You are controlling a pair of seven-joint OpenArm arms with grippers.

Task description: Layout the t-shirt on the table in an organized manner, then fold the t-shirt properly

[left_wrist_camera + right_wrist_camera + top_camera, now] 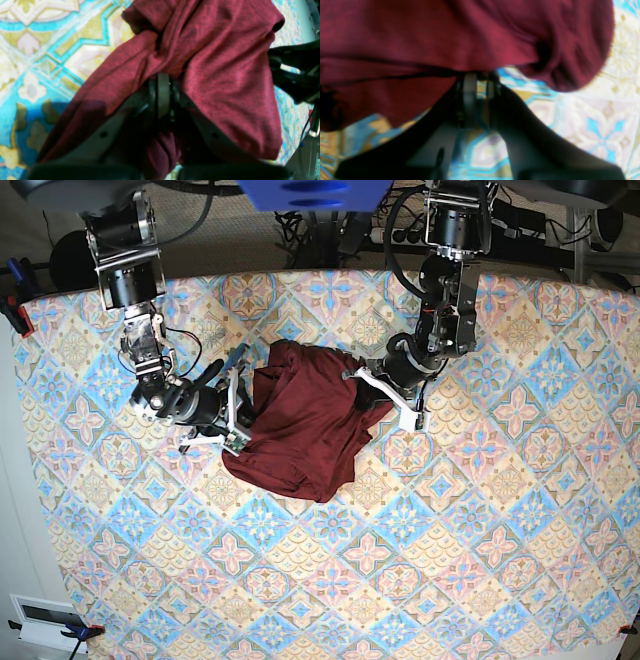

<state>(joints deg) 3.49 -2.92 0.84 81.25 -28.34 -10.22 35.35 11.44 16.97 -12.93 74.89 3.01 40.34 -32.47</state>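
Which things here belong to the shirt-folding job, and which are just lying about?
Job:
- t-shirt, bunched
- table
- left end effector, shut on the shirt
- right end effector, at the shirt's edge

Lying about:
- cables behind the table
- clamp at the table edge

My dark maroon-red t-shirt of thin jersey (305, 425) lies bunched and creased near the middle of my wide table, whose cloth of pastel blue, pink and cream diamond tiles (470, 530) shows all around it. The fabric is rumpled, with folds heaped toward its upper edge and a lower hem sagging unevenly.
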